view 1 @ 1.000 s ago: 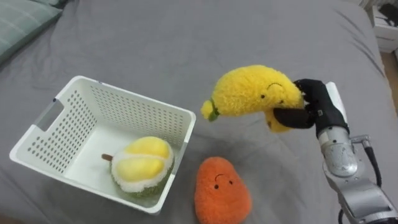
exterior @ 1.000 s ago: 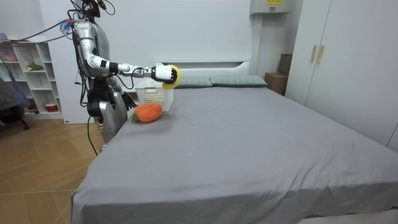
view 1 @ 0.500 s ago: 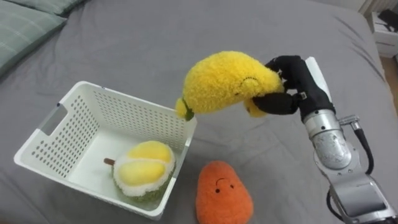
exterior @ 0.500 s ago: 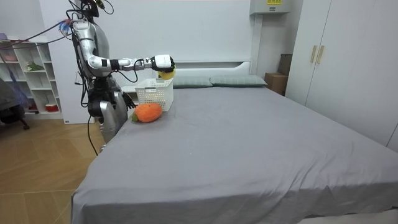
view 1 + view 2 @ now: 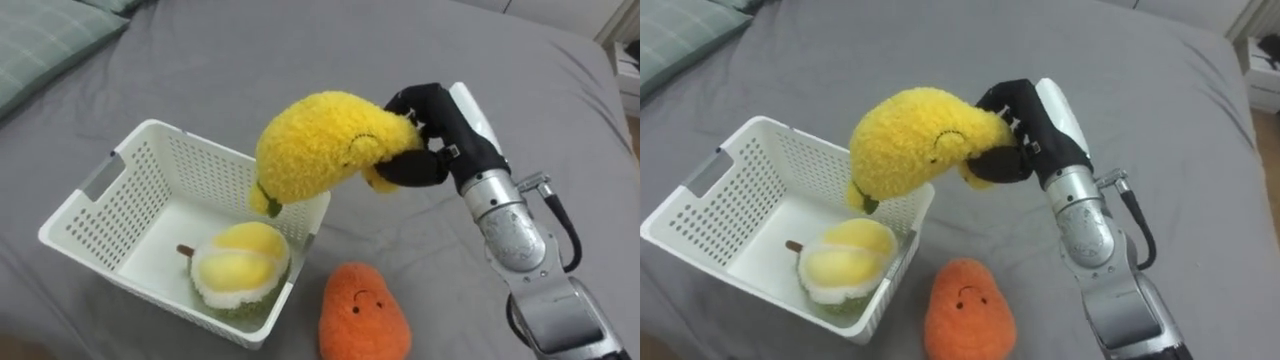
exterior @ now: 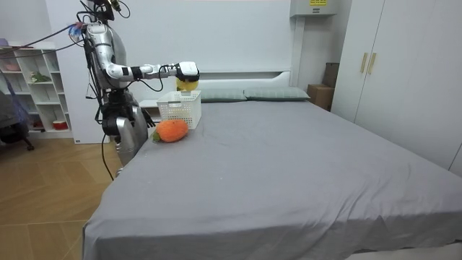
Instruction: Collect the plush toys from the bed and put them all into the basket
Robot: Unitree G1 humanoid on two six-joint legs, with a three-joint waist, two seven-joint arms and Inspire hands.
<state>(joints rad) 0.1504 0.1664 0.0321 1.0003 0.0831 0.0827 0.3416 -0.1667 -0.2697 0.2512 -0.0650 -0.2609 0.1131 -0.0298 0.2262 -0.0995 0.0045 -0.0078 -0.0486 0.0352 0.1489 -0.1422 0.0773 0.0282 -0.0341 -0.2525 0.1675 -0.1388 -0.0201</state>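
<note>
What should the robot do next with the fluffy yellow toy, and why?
Probably carry it a little to its left, then let go. The right hand is curled round the yellow plush toy, which hangs over the white basket's right wall, its lower tip above the durian plush inside.

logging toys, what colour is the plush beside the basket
The plush is orange; left eye view.

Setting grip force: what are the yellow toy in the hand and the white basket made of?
Yellow banana-shaped plush toy: soft fuzzy fabric, dented where the right hand grips it. White perforated basket: likely rigid moulded plastic, smooth walls, regular holes.
</note>
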